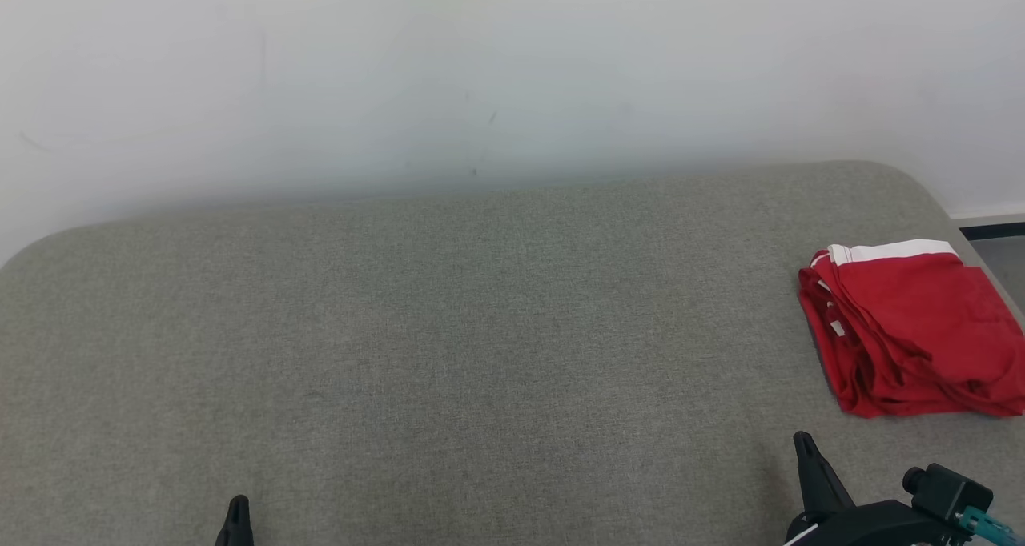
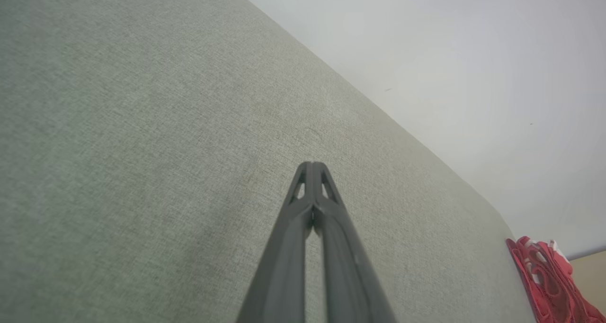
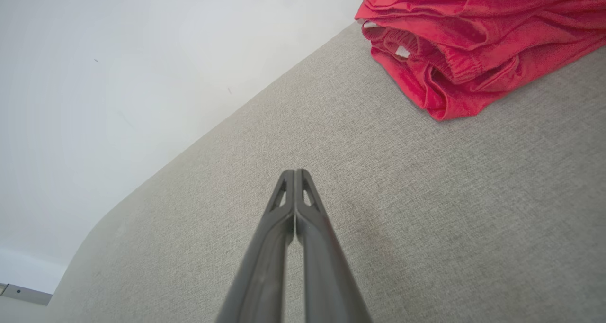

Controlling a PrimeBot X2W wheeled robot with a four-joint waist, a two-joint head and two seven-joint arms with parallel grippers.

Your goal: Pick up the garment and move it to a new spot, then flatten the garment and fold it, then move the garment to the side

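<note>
The garment [image 1: 913, 330] is red with a white band, folded into a compact stack at the right edge of the grey fabric surface [image 1: 448, 330]. It also appears at the lower right of the left wrist view [image 2: 544, 285] and at the top right of the right wrist view [image 3: 473, 34]. My right gripper [image 1: 803, 438] rests at the lower right, a little in front of and left of the garment, shut with nothing in it [image 3: 294, 172]. My left gripper [image 1: 238, 501] sits at the bottom left, far from the garment, its fingers pressed together and holding nothing [image 2: 311, 164].
A pale wall [image 1: 512, 74] rises right behind the grey surface. The surface rounds off at its far corners, and its right edge [image 1: 993, 274] runs just beside the garment, with floor beyond it.
</note>
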